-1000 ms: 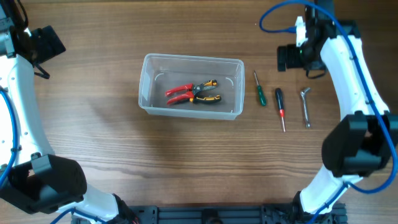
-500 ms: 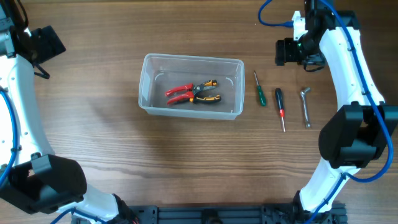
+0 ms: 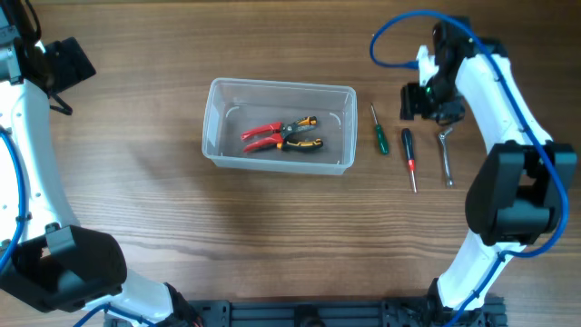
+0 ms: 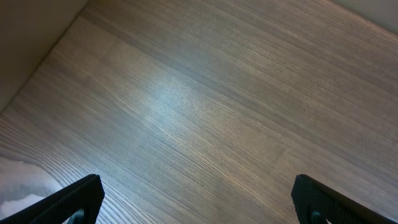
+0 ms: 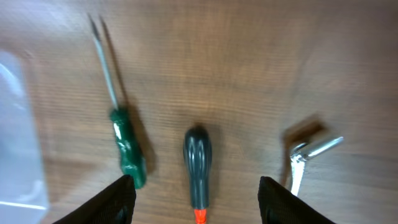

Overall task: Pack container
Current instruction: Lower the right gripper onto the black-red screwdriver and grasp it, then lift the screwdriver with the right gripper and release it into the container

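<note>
The clear plastic container point(image 3: 279, 125) sits mid-table and holds red-handled pliers point(image 3: 261, 135) and orange-and-black pliers point(image 3: 301, 133). Right of it lie a green screwdriver point(image 3: 378, 131), a black-and-red screwdriver point(image 3: 409, 157) and a silver wrench point(image 3: 446, 154). My right gripper point(image 3: 427, 102) is open above these tools. In the right wrist view its fingers point(image 5: 198, 202) straddle the black screwdriver handle point(image 5: 198, 163), with the green screwdriver point(image 5: 121, 137) to the left and the wrench point(image 5: 305, 155) to the right. My left gripper point(image 4: 199, 199) is open and empty over bare wood at the far left.
The container's edge point(image 5: 18, 143) shows blurred at the left of the right wrist view. The left arm point(image 3: 36, 68) rests at the table's left side. A blue cable point(image 3: 390, 27) loops off the right arm.
My right gripper has moved down and slightly left, from the back of the table to above the black screwdriver. The left arm and the tools have not moved.
</note>
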Tool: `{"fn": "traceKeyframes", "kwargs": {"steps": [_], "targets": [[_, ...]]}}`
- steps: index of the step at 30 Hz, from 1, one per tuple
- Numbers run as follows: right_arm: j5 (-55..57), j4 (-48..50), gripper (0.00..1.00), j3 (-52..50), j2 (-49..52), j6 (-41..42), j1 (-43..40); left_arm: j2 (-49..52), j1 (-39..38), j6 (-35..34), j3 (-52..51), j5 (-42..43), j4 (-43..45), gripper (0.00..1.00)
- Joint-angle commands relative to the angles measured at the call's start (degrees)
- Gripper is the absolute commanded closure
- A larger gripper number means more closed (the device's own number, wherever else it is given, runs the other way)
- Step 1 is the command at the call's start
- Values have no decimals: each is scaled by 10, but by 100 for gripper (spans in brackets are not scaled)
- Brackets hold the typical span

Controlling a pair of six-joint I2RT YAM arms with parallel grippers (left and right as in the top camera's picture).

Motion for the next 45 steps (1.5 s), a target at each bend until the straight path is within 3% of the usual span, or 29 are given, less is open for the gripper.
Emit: {"fn": "traceKeyframes", "kwargs": {"steps": [1,7,16,18,21,29,32,40,45], "targets": [[-1,24,37,-62,7,0,-3,-6,2,-5,7,-3,0,0],[2,82,37,-142,7,0,-3,-6,2,-5,7,-3,0,0],[2,134,38,-159,7,0,-3,-6,2,-5,7,-3,0,0],[2,137,44,-159,7,-1,-3,-6,2,-5,7,-3,0,0],[2,138,64,-159,7,-3,-3,-6,2,-5,7,-3,0,0],[6,137,74,-159,7,-16,-3,-6,2,-5,7,-3,0,0],[21,138,96,-159,7,-15,-3,-6,2,-5,7,-3,0,0],[21,120,96,-118,6,-15,-3,-6,2,-5,7,-3,0,0],[21,32,96,62,6,-17,-2,-6,2,-5,7,-3,0,0]]}}
